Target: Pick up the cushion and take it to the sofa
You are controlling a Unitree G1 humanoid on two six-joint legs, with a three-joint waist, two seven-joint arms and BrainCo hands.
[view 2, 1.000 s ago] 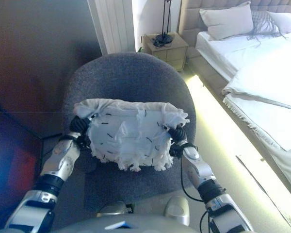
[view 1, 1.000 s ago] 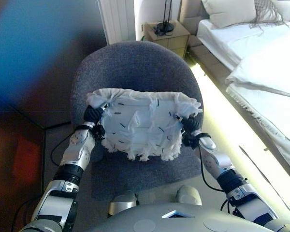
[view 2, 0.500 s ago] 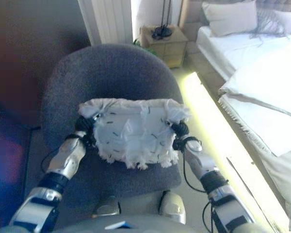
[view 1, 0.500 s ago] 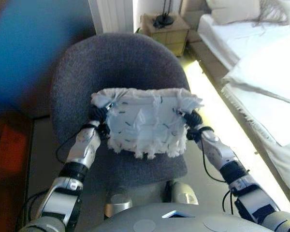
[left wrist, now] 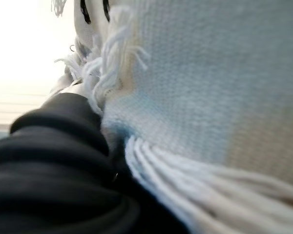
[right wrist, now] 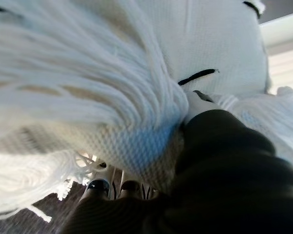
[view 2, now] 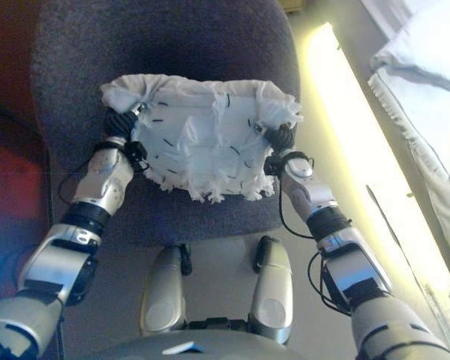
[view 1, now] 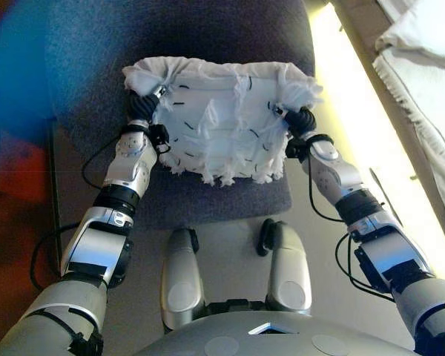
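The white fringed cushion [view 1: 222, 119] with short black marks is held up between my two hands over the seat of a grey fabric chair [view 1: 178, 30]. My left hand [view 1: 142, 111] grips its left edge, where the cloth bunches around it. My right hand [view 1: 298, 122] grips its right edge the same way. In the left wrist view the cushion's weave and fringe [left wrist: 210, 73] lie right against my left hand [left wrist: 49, 161]. In the right wrist view a dark finger of my right hand [right wrist: 219, 165] shows in front, pressed against the cushion's cloth and fringe.
The grey chair fills the space under and behind the cushion. A brightly lit strip of floor [view 1: 356, 111] runs along the right. The white bedding of a bed [view 1: 423, 44] lies at the far right. A dark wall [view 1: 15, 89] is on the left.
The camera has tilted down, so the bedside table and most of the bed have left the view. The cushion stays held between both hands above the chair.
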